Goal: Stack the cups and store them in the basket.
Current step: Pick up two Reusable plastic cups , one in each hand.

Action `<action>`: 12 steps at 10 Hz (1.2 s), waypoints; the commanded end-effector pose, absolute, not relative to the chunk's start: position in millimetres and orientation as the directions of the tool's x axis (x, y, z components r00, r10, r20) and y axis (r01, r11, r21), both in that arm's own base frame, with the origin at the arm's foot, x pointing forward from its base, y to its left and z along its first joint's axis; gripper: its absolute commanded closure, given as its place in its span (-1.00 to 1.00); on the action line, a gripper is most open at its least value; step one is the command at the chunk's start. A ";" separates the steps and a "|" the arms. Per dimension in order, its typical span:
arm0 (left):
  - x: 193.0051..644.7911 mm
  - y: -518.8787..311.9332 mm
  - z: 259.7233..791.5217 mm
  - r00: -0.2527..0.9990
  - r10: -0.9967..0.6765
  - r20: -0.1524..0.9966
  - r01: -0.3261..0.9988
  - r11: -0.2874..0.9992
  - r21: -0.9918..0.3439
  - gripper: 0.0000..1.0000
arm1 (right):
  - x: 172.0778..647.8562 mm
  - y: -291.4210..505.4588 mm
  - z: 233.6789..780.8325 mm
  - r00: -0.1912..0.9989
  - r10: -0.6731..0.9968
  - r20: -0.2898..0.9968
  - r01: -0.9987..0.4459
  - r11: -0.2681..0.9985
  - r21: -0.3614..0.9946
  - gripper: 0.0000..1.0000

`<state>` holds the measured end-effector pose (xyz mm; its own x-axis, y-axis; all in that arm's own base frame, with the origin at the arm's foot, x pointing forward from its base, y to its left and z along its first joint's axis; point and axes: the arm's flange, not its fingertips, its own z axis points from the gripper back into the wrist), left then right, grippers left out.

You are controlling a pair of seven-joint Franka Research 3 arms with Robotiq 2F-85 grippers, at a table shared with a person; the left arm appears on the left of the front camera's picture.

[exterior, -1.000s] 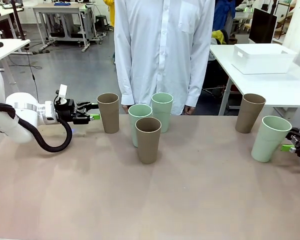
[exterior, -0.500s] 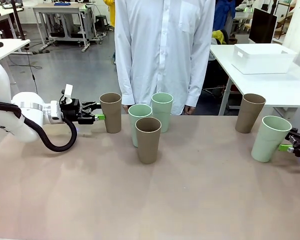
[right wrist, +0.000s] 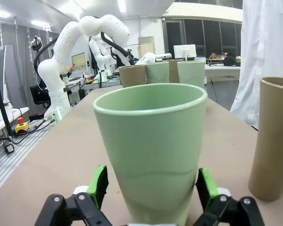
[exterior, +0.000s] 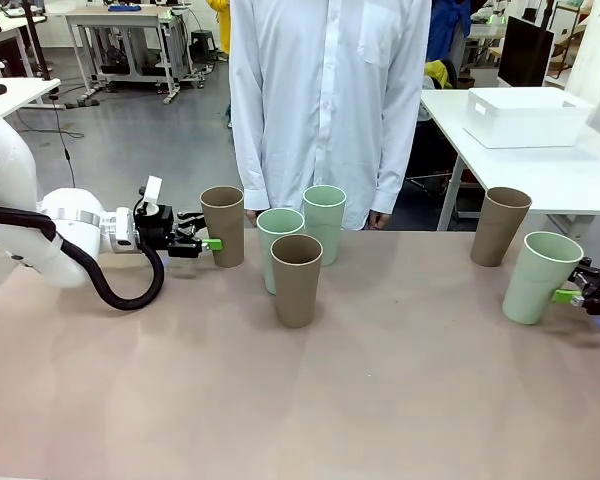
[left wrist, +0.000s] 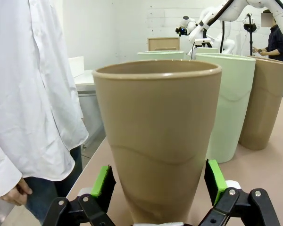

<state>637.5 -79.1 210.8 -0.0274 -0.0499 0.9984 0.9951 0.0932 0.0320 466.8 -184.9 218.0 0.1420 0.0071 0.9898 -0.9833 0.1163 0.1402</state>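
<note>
Three tan cups (exterior: pixel 223 226) (exterior: pixel 297 280) (exterior: pixel 500 226) and three mint cups (exterior: pixel 280 248) (exterior: pixel 324 222) (exterior: pixel 540 277) stood unstacked, mouth-up on bench (exterior: pixel 380 400); white basket (exterior: pixel 525 117) sat apart on another bench (exterior: pixel 580 172).

The front view looked across the table (exterior: pixel 380 400) toward the person (exterior: pixel 325 100). The left wrist view sat low, close behind a brown cup (left wrist: pixel 158 141); the right, behind a green cup (right wrist: pixel 151 150). All shared the middle cups (exterior: pixel 297 280).

You're seeing the near tabletop (exterior: pixel 380 400) lying open, while three clustered cups (exterior: pixel 297 280) are blocking the far centre.
</note>
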 end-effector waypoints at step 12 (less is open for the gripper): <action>637.6 -109.6 224.7 -0.001 -0.034 0.999 0.997 0.074 0.003 -1.00 | 472.6 -143.8 221.8 0.156 0.026 0.987 -0.981 0.121 0.152 -1.00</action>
